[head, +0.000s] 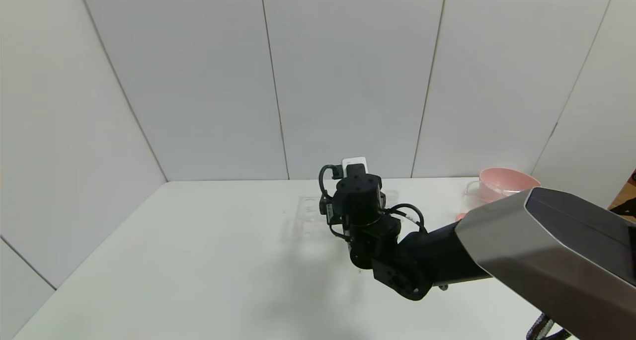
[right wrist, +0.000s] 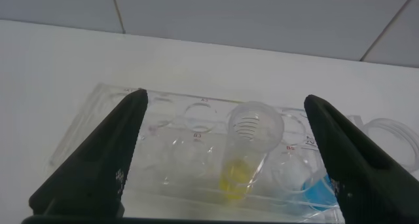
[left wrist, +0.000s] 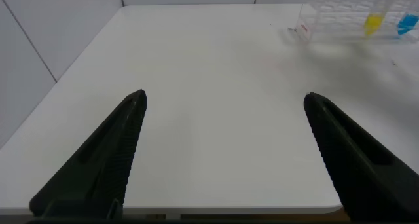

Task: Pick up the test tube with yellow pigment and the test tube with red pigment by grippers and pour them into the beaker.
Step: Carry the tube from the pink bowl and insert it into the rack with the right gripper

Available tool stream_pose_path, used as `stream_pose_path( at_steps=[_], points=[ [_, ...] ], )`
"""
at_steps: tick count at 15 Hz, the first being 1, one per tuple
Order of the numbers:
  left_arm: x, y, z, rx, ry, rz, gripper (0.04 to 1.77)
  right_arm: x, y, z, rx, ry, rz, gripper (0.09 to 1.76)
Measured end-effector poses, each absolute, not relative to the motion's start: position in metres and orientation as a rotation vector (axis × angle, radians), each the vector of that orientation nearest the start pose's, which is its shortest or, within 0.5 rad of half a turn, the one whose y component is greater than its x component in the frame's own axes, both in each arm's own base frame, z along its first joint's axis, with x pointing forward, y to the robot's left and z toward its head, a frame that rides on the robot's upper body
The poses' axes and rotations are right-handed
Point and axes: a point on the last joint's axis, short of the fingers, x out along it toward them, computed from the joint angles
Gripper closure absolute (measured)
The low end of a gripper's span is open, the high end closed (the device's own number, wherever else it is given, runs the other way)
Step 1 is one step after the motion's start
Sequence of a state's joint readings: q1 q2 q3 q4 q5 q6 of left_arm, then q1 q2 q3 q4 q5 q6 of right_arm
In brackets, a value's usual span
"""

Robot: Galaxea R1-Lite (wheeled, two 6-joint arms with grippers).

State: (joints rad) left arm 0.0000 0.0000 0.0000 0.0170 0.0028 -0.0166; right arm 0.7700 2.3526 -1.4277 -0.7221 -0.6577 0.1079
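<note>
Clear rimmed yellow tube (right wrist: 245,152) stands in transparent rack (right wrist: 131,145) between spread right hand (right wrist: 222,106)

Between the wide-spread fingers of the right hand (right wrist: 222,162) the yellow tube (right wrist: 245,152) stands in the clear rack (right wrist: 111,112) with free room on both sides, a blue tube (right wrist: 317,188) crowding one flank.
</note>
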Motion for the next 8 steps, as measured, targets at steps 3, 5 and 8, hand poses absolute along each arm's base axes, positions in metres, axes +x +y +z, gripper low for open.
stream_pose_path(
  at_steps=[3, 5, 8],
  points=[
    [-0.023, 0.000, 0.074, -0.017, 0.017, 0.003, 0.09, 0.354, 0.316, 0.096, -0.023, 0.161, 0.093, 0.14],
    [-0.023, 0.000, 0.074, -0.017, 0.017, 0.003, 0.09, 0.355, 0.314, 0.093, -0.025, 0.169, 0.101, 0.14],
    [-0.023, 0.000, 0.074, -0.017, 0.017, 0.003, 0.09, 0.357, 0.315, 0.084, -0.030, 0.185, 0.099, 0.14]
  ],
)
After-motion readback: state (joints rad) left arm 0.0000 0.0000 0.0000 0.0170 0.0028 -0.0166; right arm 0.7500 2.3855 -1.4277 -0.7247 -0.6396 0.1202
